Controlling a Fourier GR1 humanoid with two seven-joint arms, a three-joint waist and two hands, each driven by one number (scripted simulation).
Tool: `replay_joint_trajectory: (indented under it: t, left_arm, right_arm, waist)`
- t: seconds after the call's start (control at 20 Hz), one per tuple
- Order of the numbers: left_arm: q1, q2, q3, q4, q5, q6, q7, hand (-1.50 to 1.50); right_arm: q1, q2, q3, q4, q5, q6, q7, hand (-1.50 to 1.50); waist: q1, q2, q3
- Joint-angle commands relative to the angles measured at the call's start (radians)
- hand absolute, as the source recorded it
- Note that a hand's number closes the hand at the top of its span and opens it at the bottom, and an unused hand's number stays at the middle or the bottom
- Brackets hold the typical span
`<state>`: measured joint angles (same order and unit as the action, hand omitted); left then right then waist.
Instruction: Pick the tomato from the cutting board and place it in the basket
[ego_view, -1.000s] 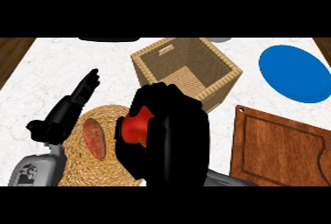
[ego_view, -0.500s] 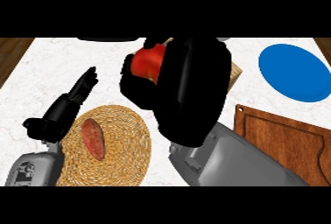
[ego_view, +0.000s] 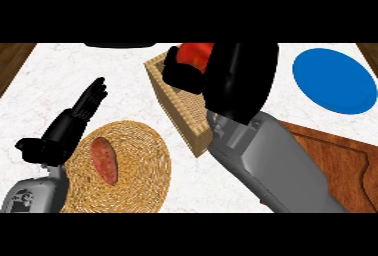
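Observation:
My right hand (ego_view: 232, 80) is curled round the red tomato (ego_view: 196, 52), of which only the left part shows at the top of the view. It hangs over the square woven basket (ego_view: 179, 104), and my forearm hides most of the basket. The wooden cutting board (ego_view: 336, 160) lies at the lower right with nothing visible on it, partly covered by that forearm. My left hand (ego_view: 70, 122) rests open at the left, fingers straight and pointing away.
A round straw mat (ego_view: 136, 170) at the lower left carries a reddish oblong vegetable (ego_view: 103, 160). A blue plate (ego_view: 334, 80) lies at the upper right. A dark object (ego_view: 118, 45) shows at the top edge.
My right hand has carried the tomato farther up and to the right, from the mat's edge to above the basket. The left hand has stayed still.

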<state>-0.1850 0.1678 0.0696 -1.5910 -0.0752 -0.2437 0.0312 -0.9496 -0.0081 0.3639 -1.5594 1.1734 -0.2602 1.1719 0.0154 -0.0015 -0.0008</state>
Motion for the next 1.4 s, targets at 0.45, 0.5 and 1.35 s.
replay_joint_trajectory:
  t: [0.45, 0.5, 1.35]
  left_arm:
    - [0.024, 0.024, 0.032, -0.020, 0.008, -0.015, -0.026, 0.00]
    - [0.042, 0.015, 0.022, -0.052, 0.022, -0.023, 0.024, 0.00]
    - [0.046, -0.008, 0.005, -0.001, -0.031, 0.001, -0.061, 0.00]
  right_arm:
    - [0.247, 0.008, -0.070, 0.064, 0.081, -0.230, -0.114, 1.50]
    - [0.187, 0.006, -0.143, 0.078, 0.081, -0.176, -0.160, 1.50]
    - [0.158, 0.008, -0.226, 0.035, -0.047, -0.362, -0.282, -1.50]
  waist:
    - [-0.011, 0.002, 0.001]
    - [-0.010, 0.001, 0.001]
    - [-0.011, 0.002, 0.001]
